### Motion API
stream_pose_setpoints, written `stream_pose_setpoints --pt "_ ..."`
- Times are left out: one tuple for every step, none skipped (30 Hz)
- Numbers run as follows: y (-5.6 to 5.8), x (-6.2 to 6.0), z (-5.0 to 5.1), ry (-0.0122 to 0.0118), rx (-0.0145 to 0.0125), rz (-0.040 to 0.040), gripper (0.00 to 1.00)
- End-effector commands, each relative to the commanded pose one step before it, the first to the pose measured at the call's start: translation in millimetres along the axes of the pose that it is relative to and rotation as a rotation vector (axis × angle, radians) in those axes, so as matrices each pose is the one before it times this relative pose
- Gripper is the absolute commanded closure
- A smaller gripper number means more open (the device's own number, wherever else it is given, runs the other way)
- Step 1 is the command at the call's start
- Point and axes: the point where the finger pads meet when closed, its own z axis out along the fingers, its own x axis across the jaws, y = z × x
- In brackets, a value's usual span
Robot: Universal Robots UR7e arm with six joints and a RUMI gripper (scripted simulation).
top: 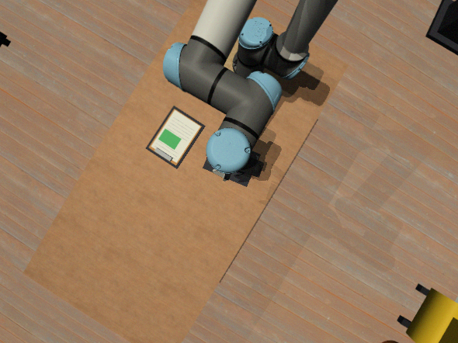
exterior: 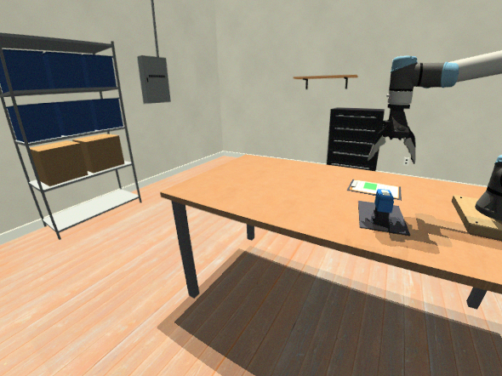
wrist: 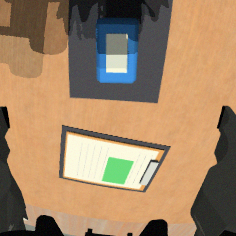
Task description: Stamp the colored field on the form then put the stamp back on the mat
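Observation:
A blue stamp [exterior: 384, 202] [wrist: 117, 50] stands upright on a dark mat [exterior: 366, 221] [wrist: 82, 75] [top: 246, 179] on the table. In the overhead view the arm hides the stamp. Beside the mat lies a clipboard form [top: 182, 124] [exterior: 389, 188] [wrist: 85, 157] with a green field [top: 170, 139] [exterior: 370, 185] [wrist: 117, 170]. My gripper [exterior: 393, 150] is open and empty. It hangs well above the table, over the stamp and the form. In the wrist view its dark fingers show at the left and right edges.
The arm's base stands on a wooden block [exterior: 472, 219] at the table's right end. A metal shelf rack [exterior: 64, 128] with boxes stands at the left wall. A black drawer cabinet [exterior: 355, 136] stands behind the table.

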Motion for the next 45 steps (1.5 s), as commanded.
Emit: stream_pose_setpoints --pt "7.68 0.12 -0.55 0.00134 0.00001 -0.03596 0.0" --pt "2.39 -0.17 -0.01 0.00001 -0.00001 -0.01124 0.0" --pt "2.62 -0.23 -0.01 0.00002 -0.00001 -0.01236 0.0" --pt "2.86 -0.3 -0.01 0.00002 -0.00002 -0.01349 0.0" --pt "3.1 -0.39 -0.01 0.00002 -0.00002 -0.01462 0.0" --pt "3.33 -0.49 -0.01 0.00002 -0.00002 -0.01574 0.0" --pt "3.56 -0.61 -0.01 0.00002 -0.00002 -0.01686 0.0" --pt "3.78 -0.74 -0.01 0.00002 -0.00002 -0.01795 0.0" --pt "3.99 -0.89 -0.01 0.00002 -0.00002 -0.01903 0.0" --pt "0.0 0.0 0.0 0.0 0.0 0.0 0.0" --pt "0.0 0.0 0.0 0.0 0.0 0.0 0.0" --pt "4.19 -1.06 -0.01 0.00002 -0.00002 -0.02007 0.0" --pt "4.37 -1.24 -0.01 0.00001 -0.00002 -0.02109 0.0" --pt "4.54 -1.44 -0.01 0.00001 -0.00003 -0.02207 0.0" --pt "4.7 -1.65 -0.01 0.00001 -0.00003 -0.02302 0.0" --pt "4.83 -1.88 -0.01 0.00001 -0.00003 -0.02392 0.0" --pt "4.94 -2.12 -0.01 0.00001 -0.00003 -0.02477 0.0" --pt "5.03 -2.37 -0.01 0.00001 -0.00003 -0.02558 0.0" --pt "5.1 -2.64 -0.01 0.00001 -0.00003 -0.02633 0.0" --pt "5.14 -2.9 -0.01 0.0 -0.00003 -0.02702 0.0" --pt "5.15 -3.18 -0.01 0.0 -0.00003 -0.02766 0.0" --pt "5.14 -3.45 -0.01 0.0 -0.00002 -0.02823 0.0" --pt "5.1 -3.73 0.0 0.0 -0.00002 -0.02875 0.0" --pt "5.03 -4.0 0.0 -0.00001 -0.00002 -0.0292 0.0" --pt "4.94 -4.26 0.0 -0.00001 -0.00002 -0.02958 0.0" --pt "4.81 -4.52 0.0 -0.00001 -0.00002 -0.02989 0.0" --pt "0.0 0.0 0.0 0.0 0.0 0.0 0.0" --pt "0.0 0.0 0.0 0.0 0.0 0.0 0.0" --pt "4.67 -4.76 0.0 -0.00001 -0.00001 -0.03014 0.0" --pt "4.5 -4.99 0.0 -0.00001 -0.00001 -0.03031 0.0" --pt "4.31 -5.2 0.0 -0.00001 -0.00001 -0.03042 0.0" --pt "4.1 -5.39 0.0 -0.00001 -0.00001 -0.03045 0.0" --pt "3.87 -5.55 0.0 -0.00001 0.0 -0.03042 0.0" --pt "3.62 -5.7 0.01 -0.00002 0.0 -0.03031 0.0" --pt "3.37 -5.81 0.01 -0.00002 0.0 -0.03014 0.0" --pt "3.1 -5.9 0.01 -0.00001 0.00001 -0.02989 0.0" --pt "2.83 -5.97 0.01 -0.00001 0.00001 -0.02958 0.0" --pt "2.56 -6.0 0.01 -0.00001 0.00001 -0.0292 0.0" --pt "2.28 -6.01 0.01 -0.00001 0.00001 -0.02875 0.0" --pt "2.01 -5.99 0.01 -0.00001 0.00002 -0.02823 0.0" --pt "1.74 -5.94 0.01 -0.00001 0.00002 -0.02766 0.0" --pt "1.48 -5.86 0.01 -0.00001 0.00002 -0.02702 0.0" --pt "1.24 -5.76 0.01 -0.00001 0.00002 -0.02633 0.0" --pt "0.0 0.0 0.0 0.0 0.0 0.0 0.0" --pt "0.0 0.0 0.0 0.0 0.0 0.0 0.0"
